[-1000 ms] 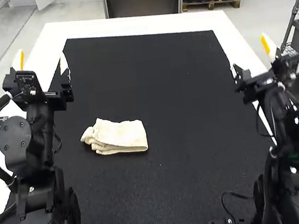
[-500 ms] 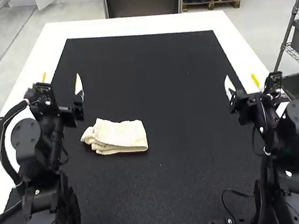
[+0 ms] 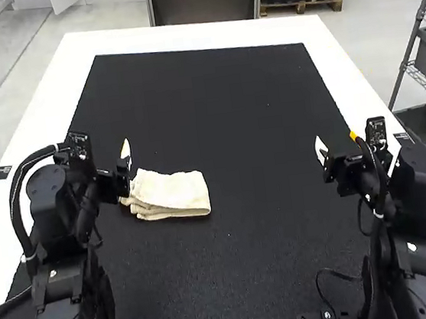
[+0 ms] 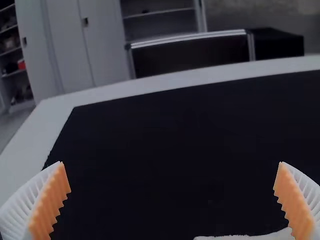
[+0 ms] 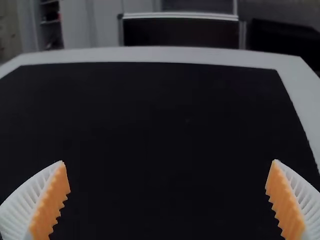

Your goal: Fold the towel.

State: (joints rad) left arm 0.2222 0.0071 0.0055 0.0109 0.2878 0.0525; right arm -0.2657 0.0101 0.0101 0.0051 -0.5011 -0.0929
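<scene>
Towel (image 3: 172, 191) lies folded, layered, on black mat (image 3: 215, 113).

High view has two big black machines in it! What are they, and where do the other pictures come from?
They are robot arms: a left arm and a right arm. That camera looks down from behind them. The others ride on their wrists, looking past the left gripper and right gripper, which work like hands with two fingers. Both are open, holding nothing. A cream towel, already partly folded, lies on a black mat on the white table.
</scene>
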